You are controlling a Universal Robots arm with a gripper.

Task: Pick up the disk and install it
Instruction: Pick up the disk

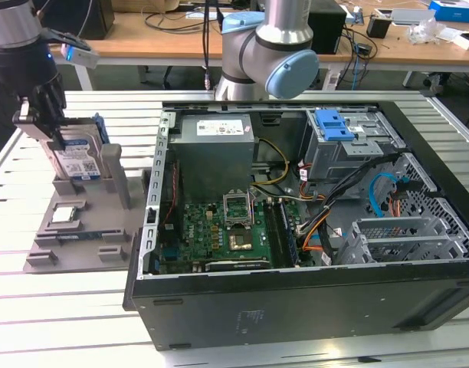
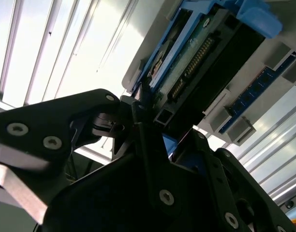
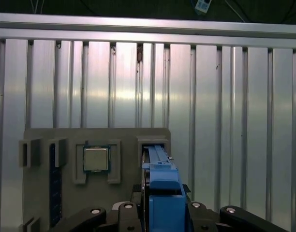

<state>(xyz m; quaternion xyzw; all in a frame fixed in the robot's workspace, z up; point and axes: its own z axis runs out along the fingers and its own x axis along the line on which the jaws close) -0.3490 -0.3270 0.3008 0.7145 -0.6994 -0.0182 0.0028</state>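
The disk, a silver-grey drive with a blue-and-white label in a blue carrier, stands upright in a slot of the grey fixture at the exterior view's left. My gripper reaches down over the disk's upper edge and is shut on it. In the first wrist view the blue carrier of the disk sits tight between the two black fingers of my gripper. The second wrist view shows the disk edge-on, its connector side showing, with my gripper clamped at its near end.
A square processor chip lies in a pocket of the fixture beside the disk. The open computer case fills the middle and right, with a blue latch plate and metal drive cages inside. The arm's base stands behind the case.
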